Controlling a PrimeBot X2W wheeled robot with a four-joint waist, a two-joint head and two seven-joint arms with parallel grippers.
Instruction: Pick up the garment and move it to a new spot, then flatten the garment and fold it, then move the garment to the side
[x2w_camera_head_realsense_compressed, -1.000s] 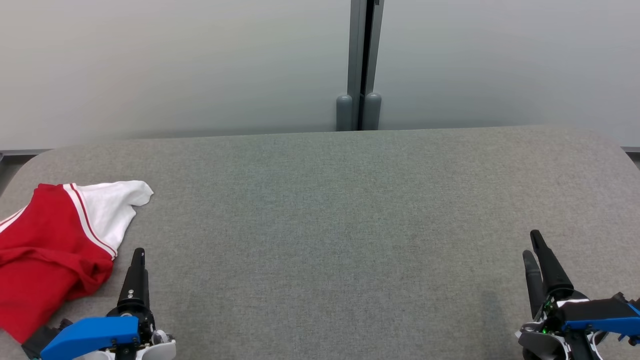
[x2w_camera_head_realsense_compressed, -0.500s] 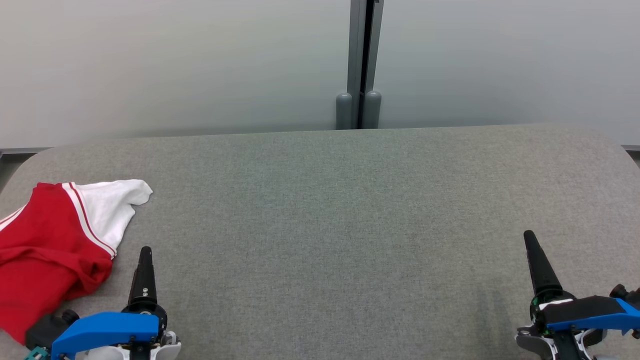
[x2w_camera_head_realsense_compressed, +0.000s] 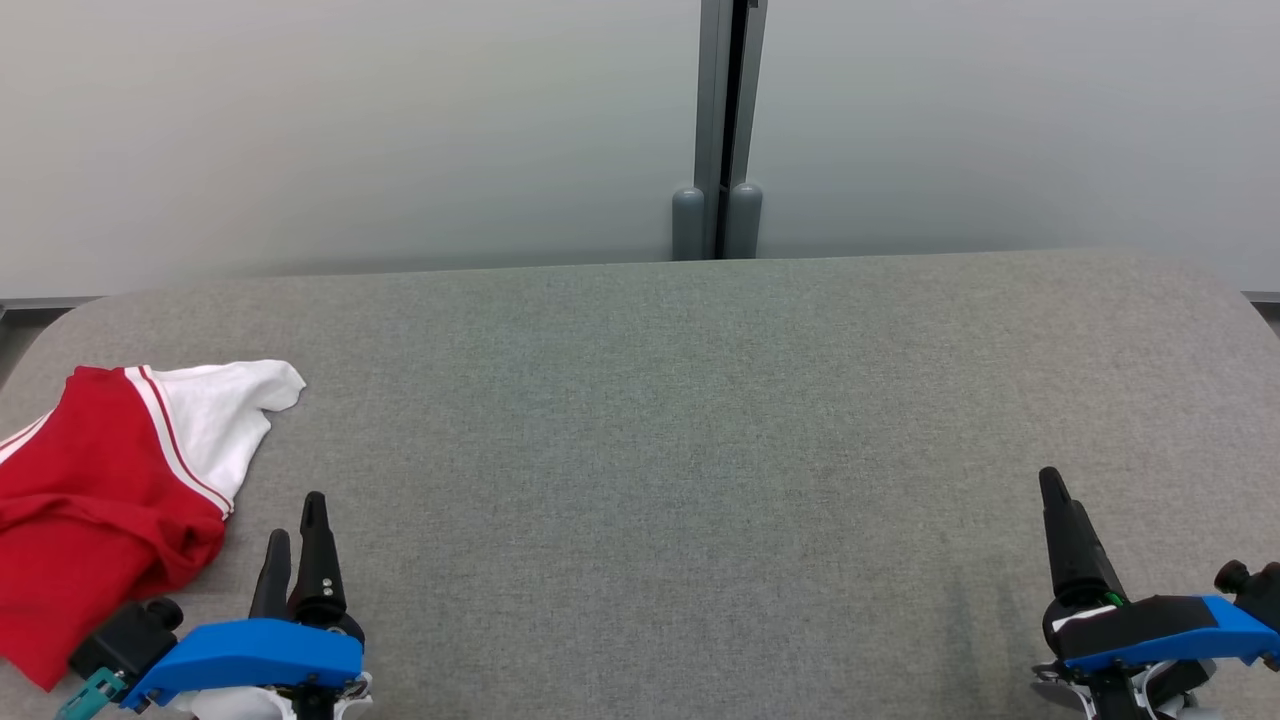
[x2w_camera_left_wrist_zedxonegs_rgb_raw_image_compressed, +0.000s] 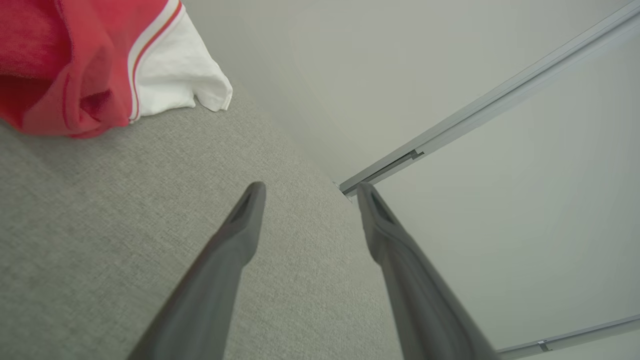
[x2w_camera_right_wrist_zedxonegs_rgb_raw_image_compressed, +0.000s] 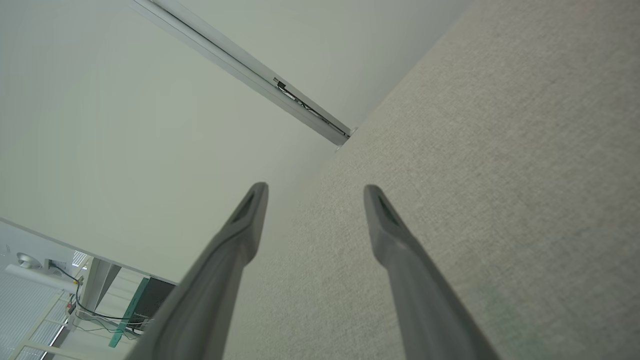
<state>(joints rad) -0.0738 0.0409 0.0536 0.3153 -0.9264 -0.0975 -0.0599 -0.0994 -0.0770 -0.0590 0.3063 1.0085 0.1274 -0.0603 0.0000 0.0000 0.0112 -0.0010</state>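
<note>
A crumpled red garment (x2w_camera_head_realsense_compressed: 95, 500) with a white sleeve and red-and-white stripes lies at the far left of the grey table (x2w_camera_head_realsense_compressed: 650, 420), partly over its left edge. In the left wrist view the garment (x2w_camera_left_wrist_zedxonegs_rgb_raw_image_compressed: 95, 65) sits at the upper left. My left gripper (x2w_camera_head_realsense_compressed: 295, 515) hovers just right of the garment's near end, open and empty; its spread fingers (x2w_camera_left_wrist_zedxonegs_rgb_raw_image_compressed: 235, 240) frame bare table. My right gripper (x2w_camera_head_realsense_compressed: 1060, 500) is at the lower right, far from the garment, open and empty, with fingers (x2w_camera_right_wrist_zedxonegs_rgb_raw_image_compressed: 395, 235) spread over bare table.
A pale wall with a grey vertical post (x2w_camera_head_realsense_compressed: 722, 130) runs along the table's far edge. The table's corners are rounded. Beyond the table, the right wrist view shows part of the room with cables and a green-framed object (x2w_camera_right_wrist_zedxonegs_rgb_raw_image_compressed: 130, 310).
My left gripper has shifted slightly right and turned so that both fingers now show. My right gripper has turned in place. The garment has not moved.
</note>
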